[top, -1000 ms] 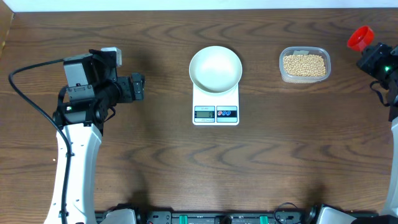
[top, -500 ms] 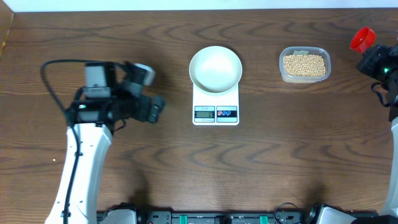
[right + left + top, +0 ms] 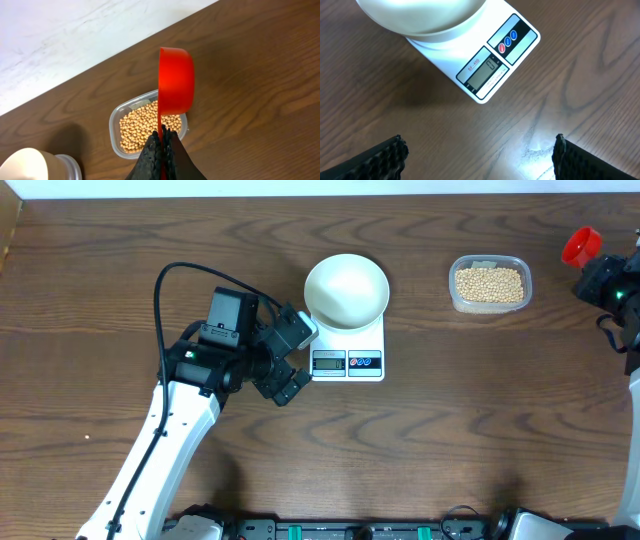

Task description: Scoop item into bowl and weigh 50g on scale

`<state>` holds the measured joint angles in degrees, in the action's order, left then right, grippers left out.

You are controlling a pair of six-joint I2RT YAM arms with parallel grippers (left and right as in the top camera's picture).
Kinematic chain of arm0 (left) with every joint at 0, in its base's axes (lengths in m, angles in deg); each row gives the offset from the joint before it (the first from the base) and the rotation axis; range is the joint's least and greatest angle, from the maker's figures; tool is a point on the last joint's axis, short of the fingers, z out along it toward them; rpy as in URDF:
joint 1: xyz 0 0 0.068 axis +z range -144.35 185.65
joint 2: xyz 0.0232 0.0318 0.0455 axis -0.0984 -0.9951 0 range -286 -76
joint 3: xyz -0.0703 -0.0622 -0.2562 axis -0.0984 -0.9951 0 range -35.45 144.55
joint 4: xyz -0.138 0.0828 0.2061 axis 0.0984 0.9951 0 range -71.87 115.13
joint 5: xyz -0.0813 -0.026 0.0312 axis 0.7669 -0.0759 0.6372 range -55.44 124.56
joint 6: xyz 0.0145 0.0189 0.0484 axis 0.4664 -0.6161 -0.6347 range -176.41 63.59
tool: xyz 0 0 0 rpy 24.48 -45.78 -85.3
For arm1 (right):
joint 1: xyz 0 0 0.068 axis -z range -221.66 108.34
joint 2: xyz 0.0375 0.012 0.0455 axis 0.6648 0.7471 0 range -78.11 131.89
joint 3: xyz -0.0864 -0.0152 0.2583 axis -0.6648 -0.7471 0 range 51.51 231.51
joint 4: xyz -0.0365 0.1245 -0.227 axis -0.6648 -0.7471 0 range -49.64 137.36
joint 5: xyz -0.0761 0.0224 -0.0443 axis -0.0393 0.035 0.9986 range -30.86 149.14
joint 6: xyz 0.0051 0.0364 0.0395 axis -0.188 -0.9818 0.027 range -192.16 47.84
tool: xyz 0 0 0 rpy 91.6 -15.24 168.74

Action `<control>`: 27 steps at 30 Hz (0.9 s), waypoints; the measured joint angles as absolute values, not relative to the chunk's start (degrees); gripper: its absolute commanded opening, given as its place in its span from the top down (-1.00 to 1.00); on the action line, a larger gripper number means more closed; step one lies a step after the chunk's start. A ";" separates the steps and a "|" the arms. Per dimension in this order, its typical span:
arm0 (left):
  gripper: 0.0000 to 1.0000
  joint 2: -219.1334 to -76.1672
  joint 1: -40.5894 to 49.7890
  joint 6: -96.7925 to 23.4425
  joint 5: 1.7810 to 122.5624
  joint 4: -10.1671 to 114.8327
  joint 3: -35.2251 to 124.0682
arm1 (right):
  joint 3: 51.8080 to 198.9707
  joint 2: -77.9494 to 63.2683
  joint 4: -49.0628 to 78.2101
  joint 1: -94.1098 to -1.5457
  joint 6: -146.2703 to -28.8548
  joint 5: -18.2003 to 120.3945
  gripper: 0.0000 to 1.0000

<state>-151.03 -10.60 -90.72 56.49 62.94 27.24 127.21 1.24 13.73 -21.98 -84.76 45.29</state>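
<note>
The white bowl (image 3: 346, 288) sits on the white scale (image 3: 347, 363) at mid-table; no beans show inside it. The beige beans (image 3: 489, 283) fill a clear tub (image 3: 455, 298) to the right. My left gripper (image 3: 298, 360) stands open just left of the scale's display. In the left wrist view its fingertips (image 3: 387, 159) flank bare wood in front of the scale (image 3: 492, 70) and bowl (image 3: 420, 17). My right gripper (image 3: 603, 275), at the far right, is shut on the handle of a red scoop (image 3: 581, 245). In the right wrist view the scoop (image 3: 176, 80) hangs above the beans (image 3: 140, 127).
The left arm's black cable (image 3: 200, 275) loops over the table behind the wrist. A white wall strip (image 3: 75, 35) borders the table's far edge. Brown wood (image 3: 450, 440) stretches in front of the scale and tub.
My left arm has swung right across the table, from the far left to beside the scale, its gripper still open. The right gripper and scoop have barely shifted.
</note>
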 measured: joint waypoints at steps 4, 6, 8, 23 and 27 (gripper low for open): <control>-0.90 -151.03 -10.60 -90.54 56.01 62.92 27.24 | 127.21 1.24 13.21 -21.98 -84.07 45.29 0.98; -0.89 -151.03 -10.60 -89.43 55.75 62.90 27.24 | 127.21 1.24 12.75 -21.98 -83.89 45.29 0.98; -0.90 -151.03 -10.60 -88.16 55.59 62.90 27.24 | 127.21 1.24 12.66 -21.98 -83.76 45.27 0.98; -0.89 -151.03 -10.60 -81.91 55.18 62.88 27.24 | 127.21 1.24 11.96 -21.98 -83.63 45.29 0.98; -0.89 -151.03 -10.60 -81.89 55.18 62.88 27.24 | 127.21 1.24 11.94 -21.98 -83.54 45.27 0.98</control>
